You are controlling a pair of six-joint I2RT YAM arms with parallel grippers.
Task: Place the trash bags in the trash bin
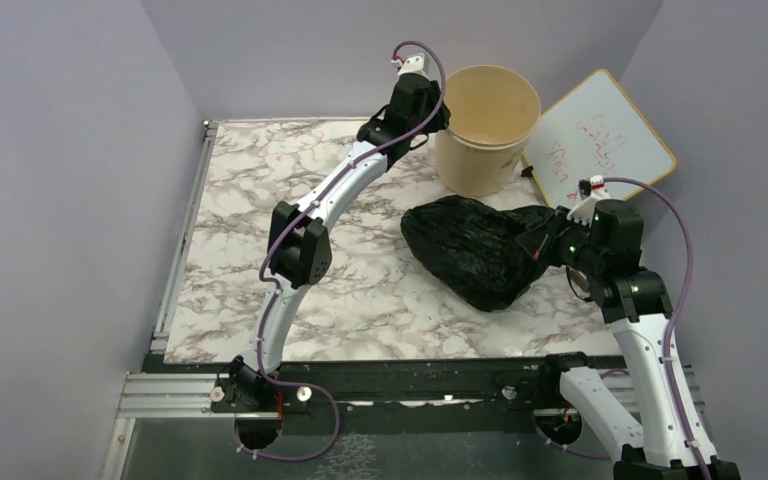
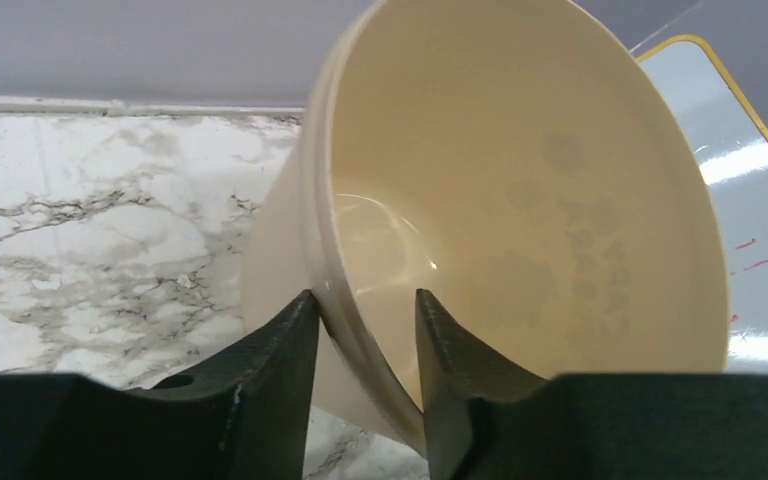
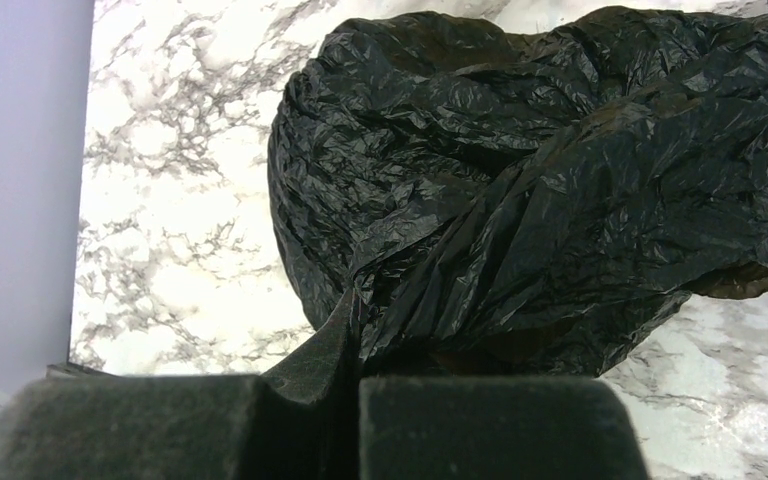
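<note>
The trash bin (image 1: 487, 132) is a round beige tub standing at the back of the marble table, empty inside. My left gripper (image 1: 434, 122) straddles its left rim, one finger on the outer wall and one inside, closing on the rim; the left wrist view shows the gripper (image 2: 365, 310) and the bin (image 2: 520, 180) close up. The trash bag (image 1: 475, 250) is a crinkly black heap lying in front of the bin. My right gripper (image 1: 542, 244) is shut on the bag's right edge. In the right wrist view the gripper (image 3: 360, 322) pinches gathered plastic of the bag (image 3: 530, 170).
A whiteboard with a yellow frame and red writing (image 1: 600, 135) leans against the right wall just right of the bin; it also shows in the left wrist view (image 2: 755, 200). Grey walls close in the table on the left, back and right.
</note>
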